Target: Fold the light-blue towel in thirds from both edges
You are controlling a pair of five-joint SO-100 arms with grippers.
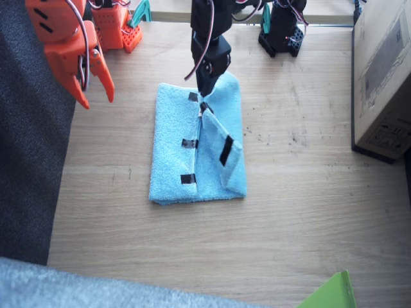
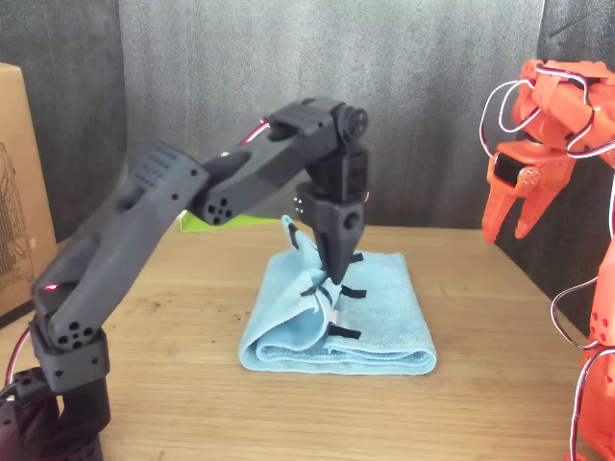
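Left end effector [image 1: 204, 101] pinches the light-blue towel [image 1: 173, 147] edge; lay it flat, tape strips aligned, before releasing. Right end effector [image 1: 96, 90] hangs wide open.

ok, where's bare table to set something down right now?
Bare wood between the light-blue towel and the cardboard box, and in front of the towel. Crowded over the towel's far edge: the left gripper pinches it. The right gripper hangs open beside it.
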